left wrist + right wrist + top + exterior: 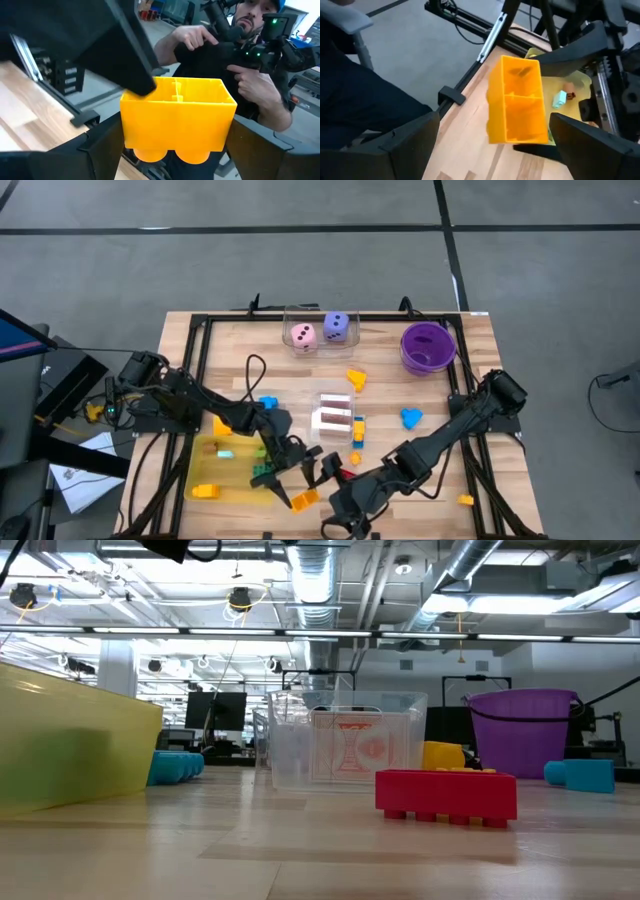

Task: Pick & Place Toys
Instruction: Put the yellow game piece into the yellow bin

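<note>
My left gripper (pixel 298 496) is shut on an orange two-cell brick (pixel 304 500), lifted near the table's near edge. My right gripper (pixel 495 117) is open and faces the brick (pixel 517 102) from the right, its fingers standing wide to either side. A red brick (pixel 346 473) lies flat on the table beside them. The yellow tray (pixel 232 480) holds a green brick (pixel 265 473) and an orange piece (pixel 205 491). A pink die (pixel 303 335) and a purple die (pixel 338 327) sit in a clear box at the far edge. My left gripper pinches the orange brick by its two short end faces (pixel 126 137) between its two fingers, coming nearly level from the table's left. The brick is clear of the table, hollow side (pixel 192 87) up and studs down. My right gripper: one dark finger (pixel 135 75) lies against the brick's upper corner; I cannot tell whether it touches.
A clear box with cards (pixel 335 415) stands mid-table, beside a yellow and blue brick stack (pixel 358 430). The purple bowl (pixel 428 345) stands far right. Loose yellow (pixel 356 378), blue (pixel 410 418) and orange (pixel 465 500) pieces lie around. A person (pixel 250 75) stands beyond the near edge.
</note>
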### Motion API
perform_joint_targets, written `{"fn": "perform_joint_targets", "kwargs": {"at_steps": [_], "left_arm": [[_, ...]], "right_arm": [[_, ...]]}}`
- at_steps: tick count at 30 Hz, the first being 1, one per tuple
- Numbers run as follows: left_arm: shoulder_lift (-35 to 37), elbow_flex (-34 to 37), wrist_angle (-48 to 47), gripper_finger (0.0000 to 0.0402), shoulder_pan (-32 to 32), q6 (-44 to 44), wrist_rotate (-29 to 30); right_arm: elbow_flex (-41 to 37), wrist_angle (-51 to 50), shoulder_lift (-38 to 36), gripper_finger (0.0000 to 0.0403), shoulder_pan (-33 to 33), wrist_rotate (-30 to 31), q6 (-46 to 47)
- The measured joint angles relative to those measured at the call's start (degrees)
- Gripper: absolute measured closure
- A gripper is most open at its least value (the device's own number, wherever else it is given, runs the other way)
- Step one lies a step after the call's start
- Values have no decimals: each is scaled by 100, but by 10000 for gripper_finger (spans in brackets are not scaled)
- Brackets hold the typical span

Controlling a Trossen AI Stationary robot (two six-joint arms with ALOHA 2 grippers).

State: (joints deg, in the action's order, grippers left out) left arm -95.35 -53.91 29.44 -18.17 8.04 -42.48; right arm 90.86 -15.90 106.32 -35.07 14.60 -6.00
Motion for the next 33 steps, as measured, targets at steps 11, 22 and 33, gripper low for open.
{"fn": "perform_joint_targets", "kwargs": {"at_steps": [11, 22, 33], "left_arm": [[5, -4, -736, 105, 73, 128, 43], [154, -2, -3283, 105, -776, 1598, 293], [1802, -2, -6497, 105, -1483, 3443, 2214]], "right_arm": [[1, -171, -184, 47, -208, 212, 37], [4, -767, -551, 51, -869, 1587, 345], [4, -824, -673, 51, -1147, 2318, 321]]}}
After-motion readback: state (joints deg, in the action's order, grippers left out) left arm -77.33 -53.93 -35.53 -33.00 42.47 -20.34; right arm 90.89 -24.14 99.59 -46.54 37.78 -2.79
